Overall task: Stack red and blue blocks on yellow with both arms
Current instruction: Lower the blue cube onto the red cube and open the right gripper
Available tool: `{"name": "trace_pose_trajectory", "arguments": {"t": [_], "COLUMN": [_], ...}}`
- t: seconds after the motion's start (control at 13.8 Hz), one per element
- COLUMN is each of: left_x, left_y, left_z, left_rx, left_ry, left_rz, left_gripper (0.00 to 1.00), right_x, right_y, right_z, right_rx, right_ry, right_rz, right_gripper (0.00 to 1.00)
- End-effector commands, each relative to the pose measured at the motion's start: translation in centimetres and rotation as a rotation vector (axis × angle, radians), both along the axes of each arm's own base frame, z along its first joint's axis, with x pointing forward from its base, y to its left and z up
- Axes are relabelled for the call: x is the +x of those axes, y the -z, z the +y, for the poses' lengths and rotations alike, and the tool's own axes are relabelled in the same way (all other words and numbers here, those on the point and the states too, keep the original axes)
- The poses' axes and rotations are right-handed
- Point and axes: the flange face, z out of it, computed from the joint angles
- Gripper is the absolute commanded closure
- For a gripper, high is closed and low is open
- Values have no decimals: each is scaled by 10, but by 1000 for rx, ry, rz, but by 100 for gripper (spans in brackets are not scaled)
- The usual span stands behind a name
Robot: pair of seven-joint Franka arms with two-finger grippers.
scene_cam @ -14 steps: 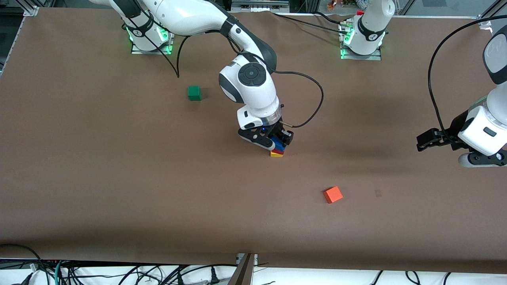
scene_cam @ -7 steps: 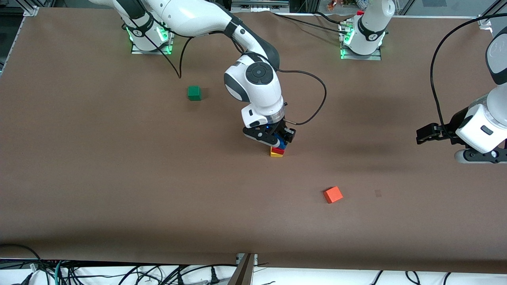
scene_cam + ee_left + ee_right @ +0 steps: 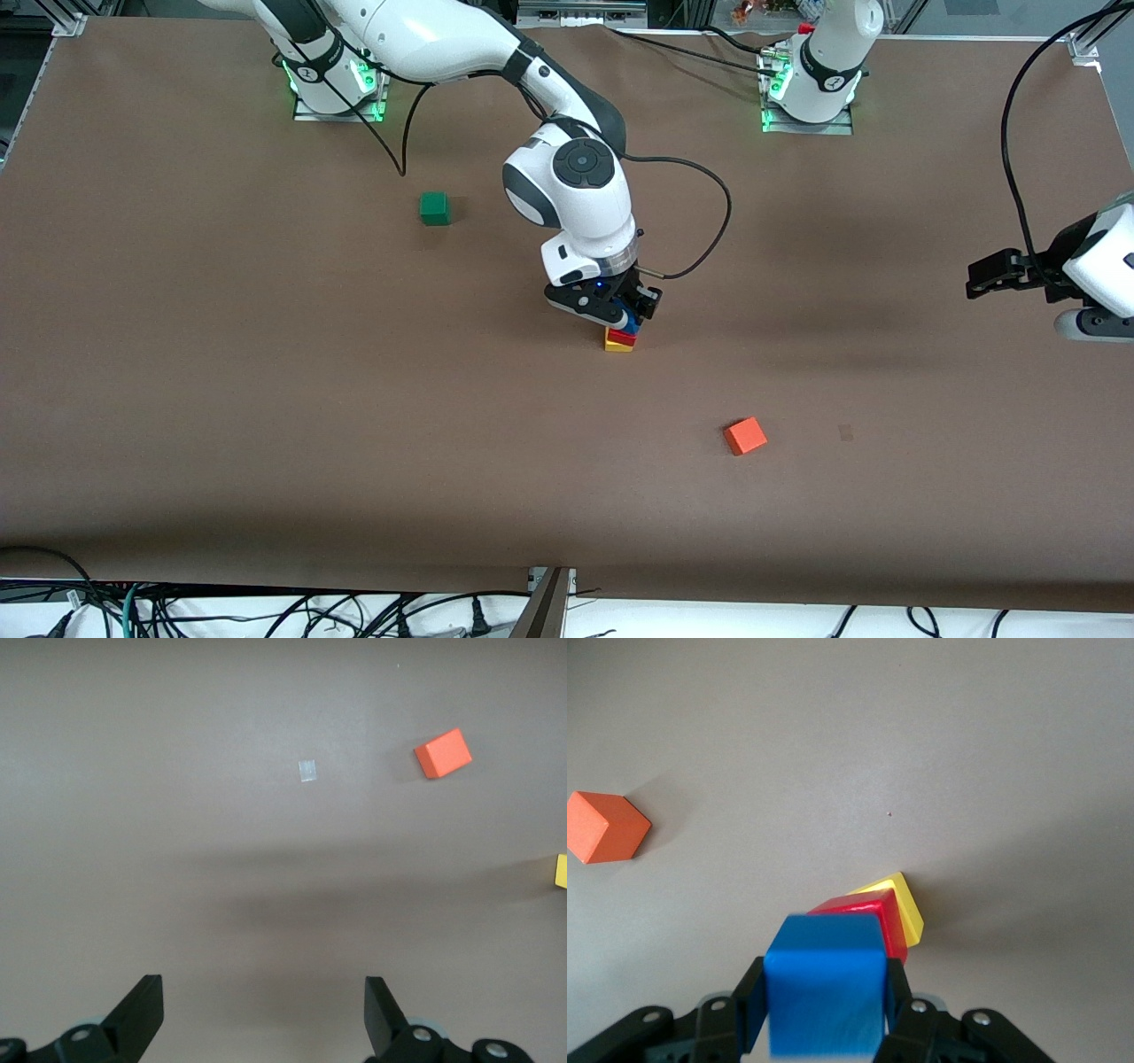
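Placing step, item by item: right gripper (image 3: 631, 312), centre of the front frame, clamped on the blue block (image 3: 824, 992), held over the red block (image 3: 864, 920), which sits on the yellow cube (image 3: 902, 904). For a clean set-down, judge squaring blue over red before release. Left gripper (image 3: 264, 1014), right edge of the front frame, fingers apart, waiting, holding nothing. Orange cube (image 3: 745, 435) lower right of centre; green cube (image 3: 434, 207) upper left. Containers: none seen.

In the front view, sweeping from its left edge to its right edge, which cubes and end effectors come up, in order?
Green cube → right end effector holding the blue cube over the red and yellow cubes → orange cube → left end effector.
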Motion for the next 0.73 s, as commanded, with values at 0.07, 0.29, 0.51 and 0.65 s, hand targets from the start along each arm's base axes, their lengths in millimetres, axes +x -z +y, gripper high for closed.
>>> {"name": "trace_pose_trajectory", "arguments": {"t": [0.07,0.29,0.51,0.65], "left_x": [-17,-13,-12,-12], "left_y": [4,7,6,6], "left_z": [0,-3,-6,-8], "left_rx": [-13,-16,-16,-16], "left_ry": [10,-1,4,7], "left_rz": [8,9,6,6], "left_gripper": [0,0,0,0], "right_x": [2,10,20,44], "right_y": [-2,-10,-28,-58], "right_z": [6,-2,-28,-63], "right_rx": [-8,-13,-103,-121], "right_ry": [-1,6,37,88], "right_rz": [-36,-40,6,22], "right_gripper": [30,0,0,0]}}
